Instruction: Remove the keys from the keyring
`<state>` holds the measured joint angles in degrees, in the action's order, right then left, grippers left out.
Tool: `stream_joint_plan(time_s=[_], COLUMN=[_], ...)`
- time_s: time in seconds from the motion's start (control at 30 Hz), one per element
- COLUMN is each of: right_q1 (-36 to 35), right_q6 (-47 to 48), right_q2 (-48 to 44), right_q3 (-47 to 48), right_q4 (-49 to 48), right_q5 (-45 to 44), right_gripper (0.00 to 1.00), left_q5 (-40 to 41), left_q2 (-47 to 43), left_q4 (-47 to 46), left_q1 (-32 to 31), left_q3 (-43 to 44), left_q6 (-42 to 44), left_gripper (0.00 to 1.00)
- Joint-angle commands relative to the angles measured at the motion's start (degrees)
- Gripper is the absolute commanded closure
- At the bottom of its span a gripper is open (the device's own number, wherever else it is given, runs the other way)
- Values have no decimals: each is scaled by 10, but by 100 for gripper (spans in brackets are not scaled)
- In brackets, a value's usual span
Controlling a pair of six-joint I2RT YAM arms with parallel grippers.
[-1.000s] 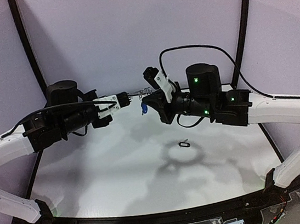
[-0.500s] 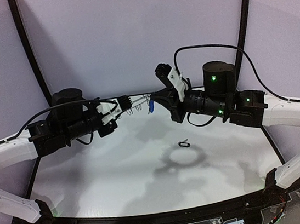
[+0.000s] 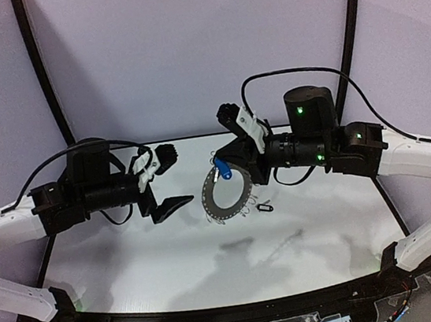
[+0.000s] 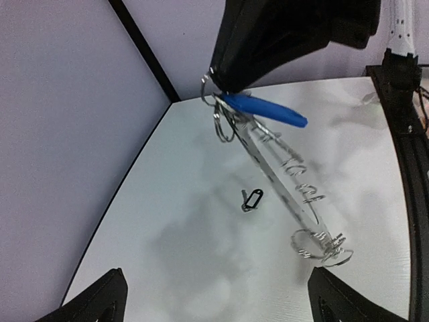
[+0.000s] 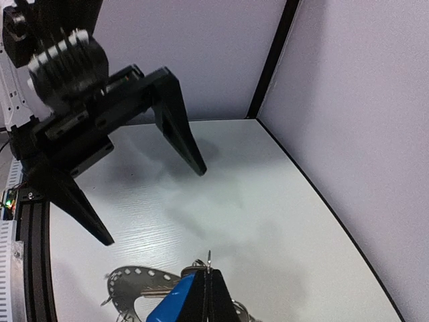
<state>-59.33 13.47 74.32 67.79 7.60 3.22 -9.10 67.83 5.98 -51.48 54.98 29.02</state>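
At right claw (image 3: 219,160): keyring (image 3: 206,195), blue key (image 4: 265,111)

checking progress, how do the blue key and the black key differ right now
The blue key is up in the air with the keyring at the shut right gripper; the black key lies on the table, apart from the ring. The blue key's head is broad and bright; the black key is slim and dark. Both are far smaller than the keyring.

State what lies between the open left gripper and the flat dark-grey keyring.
Nothing; the top view shows only bare white table between the left gripper and the flat dark-grey keyring.
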Motion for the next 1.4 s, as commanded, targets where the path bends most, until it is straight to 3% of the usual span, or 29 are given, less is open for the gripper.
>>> stream_joint_plan(time_s=[0.0,0.2,0.4,0.6,0.97,1.37], right_q1=[-4,-4,-4,-4,-4,-4], right_q6=[4,-13,-48,-71,-92,-115], right_q2=[-1,0,15,34,54,63], right_q3=[17,14,27,52,81,109], right_q4=[28,23,20,42,74,110], right_q5=[33,53,66,64,7,-28], right_gripper=[100,100,100,100,100,100], left_q5=[-54,-76,-96,-130,-99,-84], left_q2=[-59,-56,-16,4,20,72], left_q4=[-34,-129,-102,-112,-102,-84], left_q1=[3,3,3,3,3,3], left_q3=[-26,-32,11,19,24,63], left_q6=[-70,-196,-258,-267,-248,-221], left_gripper=[1,3,29,33,35,51])
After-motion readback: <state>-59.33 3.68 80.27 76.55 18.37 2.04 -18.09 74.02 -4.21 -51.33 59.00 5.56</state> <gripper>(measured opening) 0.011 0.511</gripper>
